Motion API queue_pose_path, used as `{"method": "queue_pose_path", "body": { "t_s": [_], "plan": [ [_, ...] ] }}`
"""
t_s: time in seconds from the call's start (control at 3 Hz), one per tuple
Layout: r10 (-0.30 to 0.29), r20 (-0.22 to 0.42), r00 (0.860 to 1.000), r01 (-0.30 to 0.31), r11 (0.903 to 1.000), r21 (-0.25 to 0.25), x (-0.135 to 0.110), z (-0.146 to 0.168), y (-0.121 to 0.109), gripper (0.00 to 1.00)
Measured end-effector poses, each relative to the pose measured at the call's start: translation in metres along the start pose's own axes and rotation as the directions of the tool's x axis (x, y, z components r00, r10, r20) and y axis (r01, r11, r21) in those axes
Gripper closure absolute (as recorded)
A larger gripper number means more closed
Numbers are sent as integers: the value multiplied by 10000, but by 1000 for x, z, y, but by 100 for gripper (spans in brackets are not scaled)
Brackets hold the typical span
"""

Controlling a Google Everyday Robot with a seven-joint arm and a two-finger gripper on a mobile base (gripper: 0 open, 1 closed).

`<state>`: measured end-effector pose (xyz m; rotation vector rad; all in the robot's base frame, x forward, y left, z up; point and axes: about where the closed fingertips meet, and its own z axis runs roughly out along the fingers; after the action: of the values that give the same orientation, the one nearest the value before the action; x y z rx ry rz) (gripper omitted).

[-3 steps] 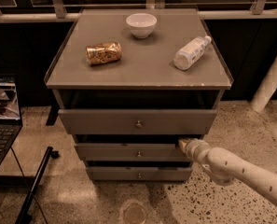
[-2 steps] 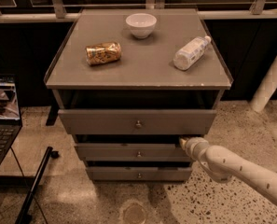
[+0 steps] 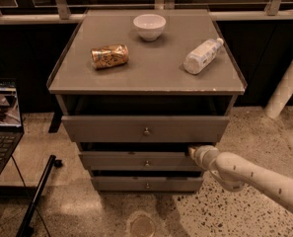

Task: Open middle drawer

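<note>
We find the middle drawer [image 3: 126, 160] second of three under the table [image 3: 151, 78], its front set back from the top drawer [image 3: 106, 128] and slightly proud of the bottom drawer [image 3: 116, 183]. The pincer [image 3: 192, 151] sits at its right end, against the front panel's top edge, well right of the knob [image 3: 147, 162] — whether it is apart or together we cannot tell.

Grey middle drawer [image 3: 136, 161]; white bowl [image 3: 149, 26], gold can [image 3: 109, 56] (mottled); cream gripper [image 3: 192, 151] at drawer's right end; speckled floor [image 3: 225, 211].
</note>
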<state>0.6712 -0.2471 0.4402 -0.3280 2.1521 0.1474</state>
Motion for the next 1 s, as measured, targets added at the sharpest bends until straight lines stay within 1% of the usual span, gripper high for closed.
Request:
{"method": "queue_pose_path", "body": {
  "t_s": [0.33,0.67,1.0],
  "plan": [
    [-149,-792,9967,126,9995,-297,15,2,9,100],
    [-148,-793,9967,125,9995,-297,12,0,8,100],
    [178,-1631,9864,-292,9973,-675,33,-10,20,100]
  ]
}}
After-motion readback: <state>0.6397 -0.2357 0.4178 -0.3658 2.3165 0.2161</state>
